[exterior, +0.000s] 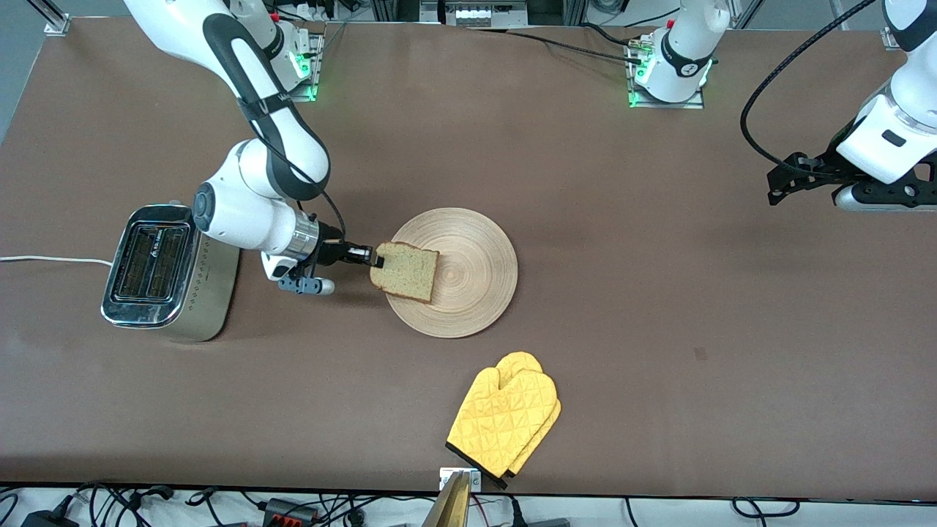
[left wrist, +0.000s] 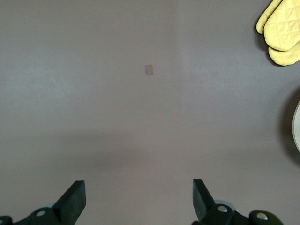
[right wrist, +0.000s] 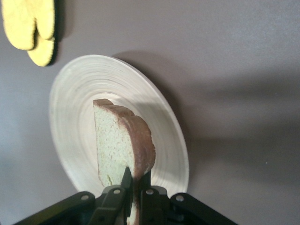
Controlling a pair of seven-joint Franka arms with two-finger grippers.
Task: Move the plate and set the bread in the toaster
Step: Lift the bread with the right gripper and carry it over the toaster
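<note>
Right gripper (exterior: 375,258) is clamped on one edge of the bread slice (exterior: 407,272), holding it over the toaster-side rim of the bamboo plate (exterior: 476,274); in the right wrist view the slice (right wrist: 123,145) stands on edge between the fingers, seemingly clear of the plate (right wrist: 75,117). Step in hand looks like the bread pickup, with the carry to the toaster (exterior: 157,271) next: that calls for keeping the slice upright and lining it up with one slot. Left gripper (left wrist: 138,199) waits with fingers spread over bare counter (exterior: 659,293) at its own end, yellow oven mitt (exterior: 505,419) untouched near the front camera.
</note>
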